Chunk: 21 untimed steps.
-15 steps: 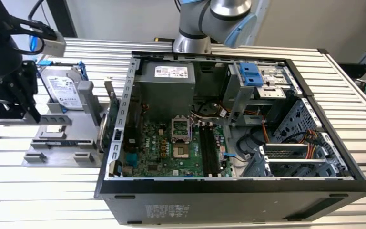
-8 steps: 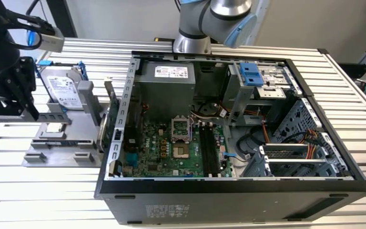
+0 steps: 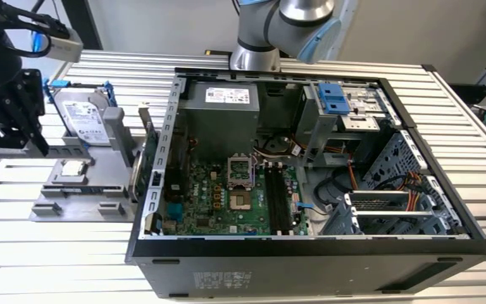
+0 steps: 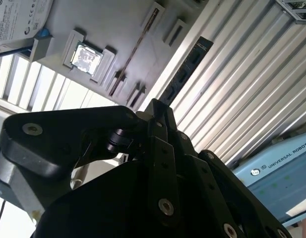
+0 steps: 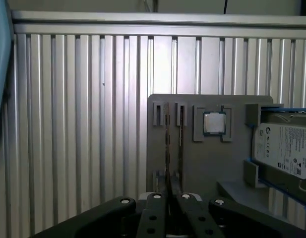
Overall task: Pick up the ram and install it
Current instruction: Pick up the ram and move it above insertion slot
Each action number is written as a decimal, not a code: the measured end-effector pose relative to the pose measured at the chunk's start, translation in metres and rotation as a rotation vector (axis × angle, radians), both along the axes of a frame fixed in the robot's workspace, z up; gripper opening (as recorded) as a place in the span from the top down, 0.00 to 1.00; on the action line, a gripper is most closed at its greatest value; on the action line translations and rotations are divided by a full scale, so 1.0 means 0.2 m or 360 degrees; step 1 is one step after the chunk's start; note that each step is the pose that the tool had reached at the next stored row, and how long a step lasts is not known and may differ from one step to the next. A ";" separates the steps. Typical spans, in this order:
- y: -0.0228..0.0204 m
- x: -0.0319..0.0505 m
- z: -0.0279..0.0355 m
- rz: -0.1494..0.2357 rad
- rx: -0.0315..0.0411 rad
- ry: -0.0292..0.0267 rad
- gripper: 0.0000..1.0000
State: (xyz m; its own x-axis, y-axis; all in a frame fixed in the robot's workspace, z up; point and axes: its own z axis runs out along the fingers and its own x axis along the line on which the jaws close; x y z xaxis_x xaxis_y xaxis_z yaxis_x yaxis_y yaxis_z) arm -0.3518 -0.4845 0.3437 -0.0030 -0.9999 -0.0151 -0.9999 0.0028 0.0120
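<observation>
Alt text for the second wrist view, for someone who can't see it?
The gripper is shut on the ram, a narrow stick with dark chips that juts out over the slatted metal table. Beyond lies a grey fixture tray holding a square processor chip and a hard drive.

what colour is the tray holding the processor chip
Plain grey tray, clearest in the first wrist view.

Ribbed aluminium table [image 3: 49, 253], open computer case [image 3: 311, 275] on it, grey parts holder [image 3: 57, 206] just beside the case.
</observation>
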 end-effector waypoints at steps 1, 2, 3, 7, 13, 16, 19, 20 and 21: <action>0.000 0.000 0.006 0.0000 0.0000 0.00001 1.00; 0.000 0.000 0.011 0.0000 0.0000 0.00001 1.00; 0.000 0.000 0.015 0.0000 0.0000 0.00000 1.00; 0.000 0.000 0.033 0.0000 0.0000 -0.00002 1.00; 0.000 0.000 0.063 0.0000 0.0000 0.00000 1.00; 0.000 0.000 0.084 0.0000 0.0000 0.00000 1.00; 0.000 0.000 0.102 0.0000 0.0000 0.00000 1.00; 0.000 0.000 0.108 0.0000 0.0000 -0.00001 1.00; 0.000 0.000 0.113 0.0000 0.0000 -0.00001 1.00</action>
State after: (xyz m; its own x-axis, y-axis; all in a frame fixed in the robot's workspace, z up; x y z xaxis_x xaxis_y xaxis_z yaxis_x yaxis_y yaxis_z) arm -0.3518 -0.4845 0.3664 -0.0030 -0.9999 -0.0154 -0.9999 0.0028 0.0119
